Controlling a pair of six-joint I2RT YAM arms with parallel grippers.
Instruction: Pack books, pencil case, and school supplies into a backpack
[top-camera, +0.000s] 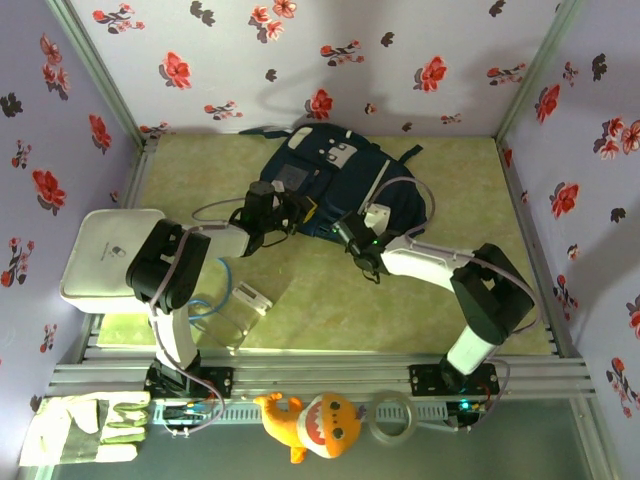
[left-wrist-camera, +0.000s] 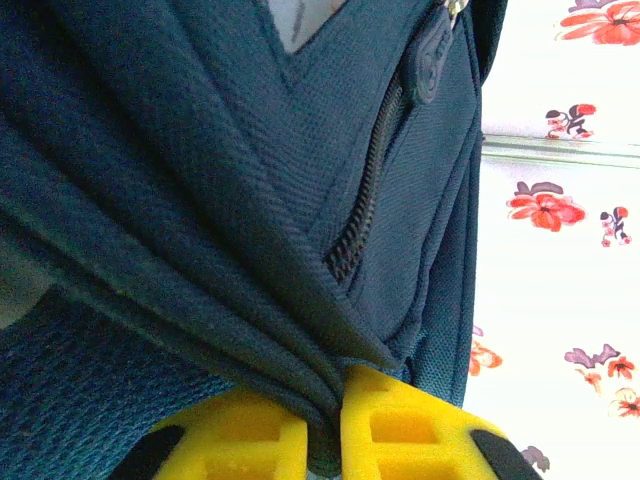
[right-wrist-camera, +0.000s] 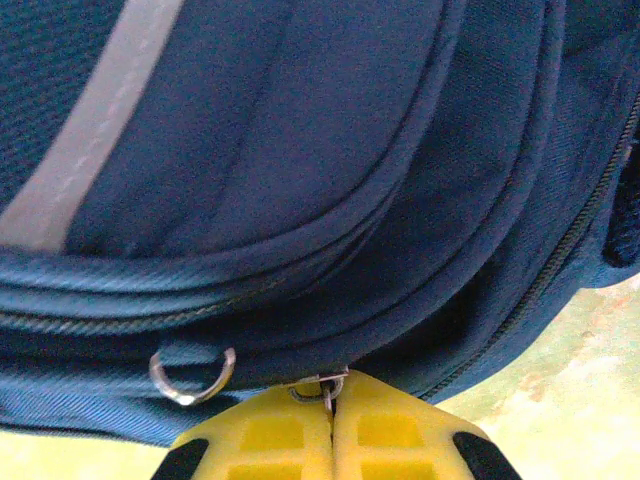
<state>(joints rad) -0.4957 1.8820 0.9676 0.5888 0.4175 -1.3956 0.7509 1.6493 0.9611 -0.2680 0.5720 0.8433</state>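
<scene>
Roughly at 9 o'clock on the table a white tray (top-camera: 100, 250) was noted, untouched. The left gripper (left-wrist-camera: 323, 425) was seen clenched on a bunched fold of the backpack (top-camera: 335, 175), just below a zipper (left-wrist-camera: 368, 195). The backpack was found lying at 12 o'clock from the arm bases, at the far centre of the table, front pocket up. Its long axis was judged to run from about 11 o'clock to 5 o'clock; which end is the top could not be told for sure. The right gripper (right-wrist-camera: 330, 400) was seen shut tight on a small metal zipper pull (right-wrist-camera: 327, 385), just right of a D-ring (right-wrist-camera: 190, 372). The backpack was judged soft, floppy and light while unfilled. The fabric would likely bunch and slide under a pull, so hold is best taken at a fold and at the pull tab, one side pinned while the zipper is drawn.
</scene>
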